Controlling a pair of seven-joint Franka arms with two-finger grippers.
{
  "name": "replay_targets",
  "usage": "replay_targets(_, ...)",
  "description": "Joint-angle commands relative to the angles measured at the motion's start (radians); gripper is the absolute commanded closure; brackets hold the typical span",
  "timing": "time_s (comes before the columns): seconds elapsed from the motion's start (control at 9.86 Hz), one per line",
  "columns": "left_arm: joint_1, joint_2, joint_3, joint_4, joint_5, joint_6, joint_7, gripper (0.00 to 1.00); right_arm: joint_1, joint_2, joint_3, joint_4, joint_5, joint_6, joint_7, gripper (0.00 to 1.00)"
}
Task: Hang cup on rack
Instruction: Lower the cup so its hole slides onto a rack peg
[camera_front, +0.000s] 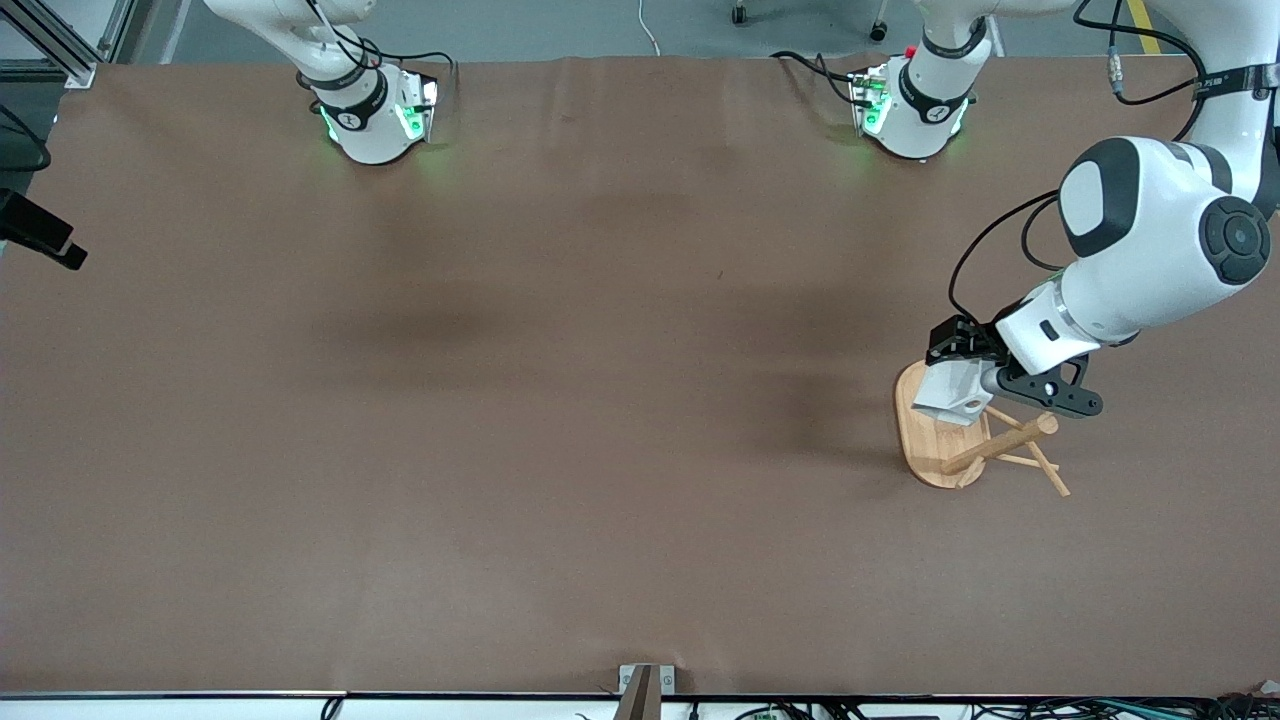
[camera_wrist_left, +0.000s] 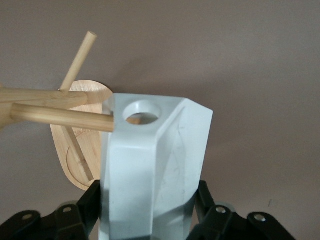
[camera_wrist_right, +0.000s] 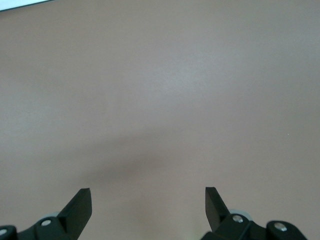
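Left gripper (camera_wrist_left: 150, 220) clamping the cup (camera_wrist_left: 152, 165) over the rack (camera_front: 945, 440), at the left arm's end of the worktop.
It is lining the handle hole up with a peg (camera_wrist_left: 62, 117); right gripper (camera_wrist_right: 148, 202) is waiting, jaws wide.

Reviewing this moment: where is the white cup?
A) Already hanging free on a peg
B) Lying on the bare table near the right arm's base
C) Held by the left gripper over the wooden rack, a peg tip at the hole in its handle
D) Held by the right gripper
C: the left gripper clamps the cup over the rack, and a peg reaches the handle's hole.
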Motion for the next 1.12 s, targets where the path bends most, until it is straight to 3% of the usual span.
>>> replay_targets(0.0,-0.003,0.049,0.020,0.004,-0.001,0.038,0.040,1.00,0.002,-0.001,0.002,0.006,-0.013,0.001,0.005,0.00)
replay_targets(0.2,-0.003,0.061,0.027,0.004,-0.001,0.053,0.051,0.96,-0.003,-0.001,-0.001,0.006,-0.010,0.002,0.004,0.00)
replay_targets(0.3,-0.003,0.066,0.030,0.006,0.000,0.056,0.051,0.89,0.002,-0.002,0.001,0.006,-0.023,0.016,0.004,0.00)
replay_targets(0.41,-0.005,0.068,0.034,0.006,0.000,0.056,0.051,0.75,0.003,-0.001,0.002,0.006,-0.020,0.031,-0.001,0.00)
replay_targets(0.51,-0.005,0.066,0.034,0.004,-0.001,0.056,0.051,0.18,0.009,-0.001,0.002,0.003,-0.021,0.031,0.001,0.00)
replay_targets(0.61,-0.005,0.061,0.034,0.004,-0.001,0.056,0.049,0.00,0.008,-0.002,0.002,-0.004,-0.021,0.018,-0.007,0.00)
replay_targets(1.01,-0.011,-0.061,0.037,0.010,0.037,-0.029,-0.044,0.00,0.006,-0.003,-0.004,0.005,-0.024,-0.019,0.021,0.00)
